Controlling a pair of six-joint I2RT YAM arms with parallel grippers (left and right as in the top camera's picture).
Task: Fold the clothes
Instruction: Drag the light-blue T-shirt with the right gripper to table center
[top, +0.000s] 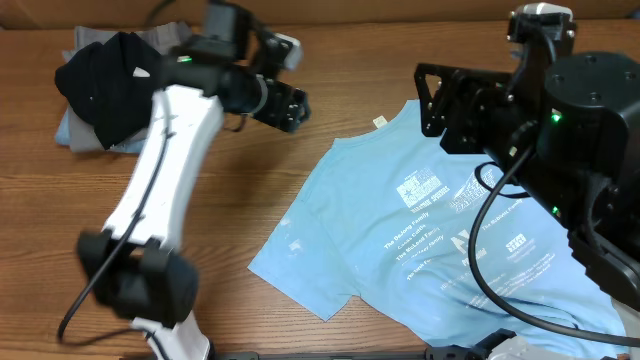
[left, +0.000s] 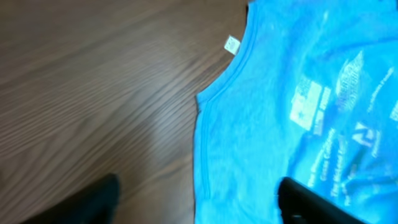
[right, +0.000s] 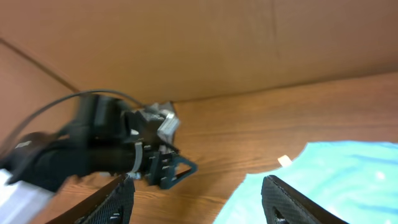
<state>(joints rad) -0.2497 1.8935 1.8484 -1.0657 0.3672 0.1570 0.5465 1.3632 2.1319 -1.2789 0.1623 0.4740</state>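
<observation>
Sky-blue T-shirt (top: 400, 240) spread on table (top: 350, 50), toward 4 o'clock, collar (left: 221, 87) end toward 12. Dark garment pile (top: 105, 85) at 10 o'clock. Left pincer (top: 290, 108) apart, empty. Right pincer (right: 199, 202) apart, empty, high above shirt.

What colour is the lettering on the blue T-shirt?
White lettering; left wrist view shows it best.

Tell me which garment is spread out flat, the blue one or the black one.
The sky-blue T-shirt with printed lettering lies spread out; the black garment sits bunched up.
</observation>
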